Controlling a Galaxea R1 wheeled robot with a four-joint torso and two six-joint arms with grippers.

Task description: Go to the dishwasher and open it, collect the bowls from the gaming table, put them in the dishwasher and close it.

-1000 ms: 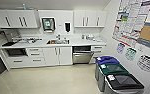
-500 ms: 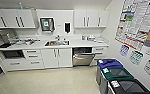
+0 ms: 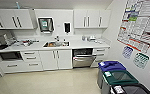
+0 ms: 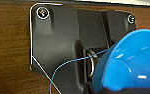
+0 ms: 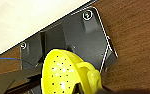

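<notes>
The dishwasher (image 3: 83, 58) sits under the right part of the white counter (image 3: 73, 45), between the sink cabinet doors and a narrow stack of drawers, and its steel door looks tipped a little way out at the top, with a dark strip of interior showing above the bar handle; how far it is open is hard to tell from here. Against the head view of a second ago the whole kitchenette has slid and grown slightly in the picture, the recycling bins (image 3: 116, 77) coming lower and nearer at the right, so it is the camera, and with it the robot, that has moved closer, not the furniture. Judged from that, the robot is on the return leg with the bowls. The blue bowl (image 4: 131, 62) looms large at the left wrist camera, and the yellow-green bowl (image 5: 66, 71), dotted with small holes, does the same at the right one; both appear to be carried, though I cannot tell how either tool's fingers stand, clenched or released, since they are hidden behind the bowls. A thin blue cord (image 4: 66, 66) runs across the dark robot plate in the left wrist view. The sink (image 3: 56, 44) lies in the counter just left of the dishwasher, and posters (image 3: 138, 22) cover the right-hand wall above the bins.
</notes>
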